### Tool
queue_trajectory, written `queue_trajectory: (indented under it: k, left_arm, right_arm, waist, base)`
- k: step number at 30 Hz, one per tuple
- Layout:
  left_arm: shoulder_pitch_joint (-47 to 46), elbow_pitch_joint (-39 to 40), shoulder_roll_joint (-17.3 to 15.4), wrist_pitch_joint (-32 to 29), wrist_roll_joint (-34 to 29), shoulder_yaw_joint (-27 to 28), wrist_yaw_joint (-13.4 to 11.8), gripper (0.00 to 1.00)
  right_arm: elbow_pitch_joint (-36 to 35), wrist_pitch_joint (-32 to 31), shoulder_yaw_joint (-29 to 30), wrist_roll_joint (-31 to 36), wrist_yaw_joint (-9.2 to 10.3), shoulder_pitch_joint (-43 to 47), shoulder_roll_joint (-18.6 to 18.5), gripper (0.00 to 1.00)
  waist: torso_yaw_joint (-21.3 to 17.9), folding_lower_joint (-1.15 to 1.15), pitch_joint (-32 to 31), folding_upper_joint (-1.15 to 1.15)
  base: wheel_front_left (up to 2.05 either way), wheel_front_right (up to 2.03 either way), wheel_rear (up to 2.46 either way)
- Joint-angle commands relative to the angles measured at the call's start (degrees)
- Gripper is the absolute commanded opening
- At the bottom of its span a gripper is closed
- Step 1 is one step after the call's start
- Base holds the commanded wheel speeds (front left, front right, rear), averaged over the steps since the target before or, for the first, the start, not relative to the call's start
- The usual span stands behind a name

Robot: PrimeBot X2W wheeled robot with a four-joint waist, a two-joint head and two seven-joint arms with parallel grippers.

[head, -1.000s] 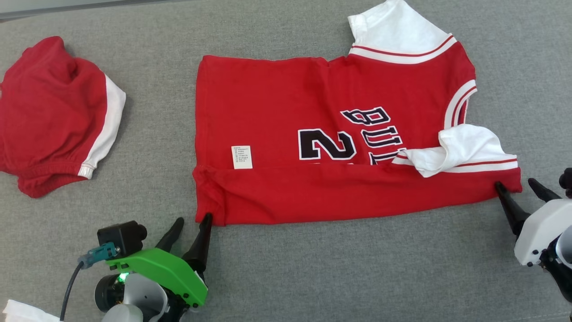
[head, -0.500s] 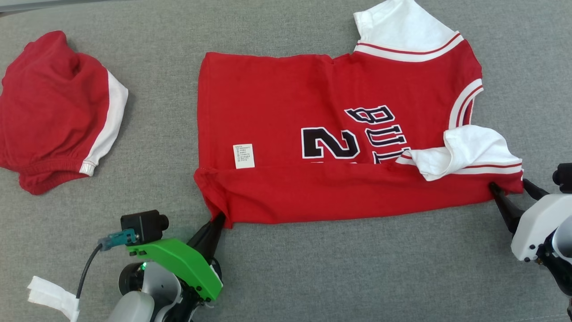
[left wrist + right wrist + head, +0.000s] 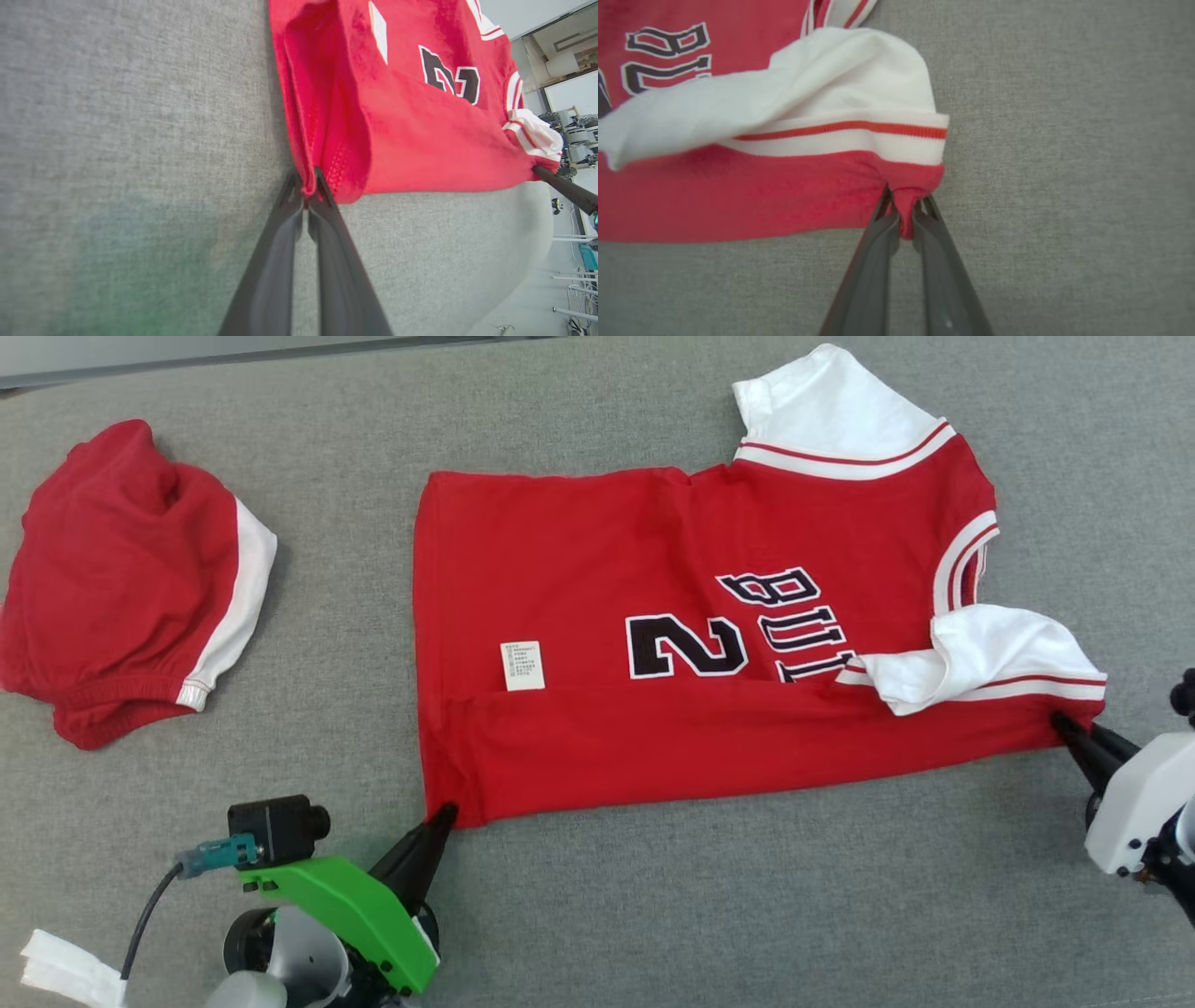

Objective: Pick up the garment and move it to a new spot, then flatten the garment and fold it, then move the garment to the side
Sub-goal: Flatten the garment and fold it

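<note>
Red mesh jersey (image 3: 607, 569), grey woven surface (image 3: 747, 896)

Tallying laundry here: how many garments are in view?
2. The jersey lies in the middle, near corners pinched by the left gripper and right gripper; the shorts lie apart to its left. More could hide under them.

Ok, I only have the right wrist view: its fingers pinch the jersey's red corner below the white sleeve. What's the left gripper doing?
Observer: The left gripper is shut on the jersey's other near corner, at the hem end.
Reviewer: Anything else nearby?
Observer: Red shorts with a white side stripe lie apart, to the jersey's left.
Reviewer: Is the near edge folded?
Observer: Yes, a near strip is folded over the front, covering part of the lettering.
</note>
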State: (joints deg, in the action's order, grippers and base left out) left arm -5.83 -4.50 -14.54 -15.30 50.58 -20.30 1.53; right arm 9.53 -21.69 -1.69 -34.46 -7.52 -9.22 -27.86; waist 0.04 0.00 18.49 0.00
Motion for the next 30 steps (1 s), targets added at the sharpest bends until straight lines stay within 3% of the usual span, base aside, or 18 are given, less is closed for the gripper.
queue_trajectory:
  k: [1, 9, 14, 15, 16, 17, 20, 24, 30]
  left_arm:
    - [1.4, 2.1, -1.0, -0.8, 1.0, 0.4, 0.2, 0.0]
    - [13.3, 16.7, -4.7, -5.6, 3.8, -0.6, -2.4, 0.0]
    - [19.1, 15.9, -2.6, -3.5, 4.2, -2.1, -3.3, 0.0]
    - [19.3, 15.0, -1.5, -2.5, 4.2, -2.1, -3.6, 0.06]
    - [19.2, 14.3, -1.1, -1.9, 3.8, -2.2, -3.6, 0.26]
    - [18.7, 13.5, -0.8, -0.9, 3.5, -2.0, -3.5, 1.0]
    - [16.9, 12.6, -0.6, 1.4, 2.5, -0.5, -3.9, 1.0]
    - [15.3, 15.0, -3.5, 2.3, -0.2, 1.9, -5.2, 1.0]
    - [2.3, 19.5, -7.3, -1.6, -4.8, 3.4, -6.4, 1.0]
  right_arm:
    - [-0.9, -0.6, 0.9, -0.9, 0.07, 0.7, -1.7, 0.0]
    - [-7.8, -9.5, 1.8, -7.0, 0.08, 7.4, -9.5, 0.0]
    - [-8.2, -10.3, 2.6, -8.0, 0.07, 12.4, -9.0, 0.0]
    - [-7.7, -10.0, 2.6, -7.7, 0.07, 13.0, -8.4, 0.0]
    - [-7.4, -9.7, 2.7, -7.5, 0.07, 13.3, -8.1, 0.21]
    - [-7.1, -9.3, 2.8, -6.6, 0.07, 13.6, -8.1, 1.0]
    - [-7.5, -9.0, 3.8, -6.5, 0.06, 14.4, -7.5, 1.0]
    - [-12.8, -10.1, 7.0, -7.6, 0.05, 14.0, -10.0, 1.0]
    - [-20.8, -13.8, 9.2, -6.1, 0.04, 0.6, -13.6, 1.0]
  waist:
    - [-0.1, 0.0, -1.0, 0.0]
    - [-0.3, 0.0, -2.5, 0.0]
    - [-0.2, 0.0, -2.3, 0.0]
    - [0.1, 0.0, -2.3, 0.0]
    - [0.2, 0.0, -2.3, 0.0]
    - [0.4, 0.0, -2.3, 0.0]
    - [0.8, 0.0, -2.4, 0.0]
    - [0.9, 0.0, -1.6, 0.0]
    - [2.8, 0.0, 6.1, 0.0]
  base:
    - [0.0, 0.0, 0.0]
    - [0.0, 0.0, 0.0]
    - [0.0, 0.0, 0.0]
    - [0.0, 0.0, 0.0]
    - [0.0, 0.0, 0.0]
    - [0.0, 0.0, 0.0]
    - [0.0, 0.0, 0.0]
    - [0.0, 0.0, 0.0]
    - [0.0, 0.0, 0.0]
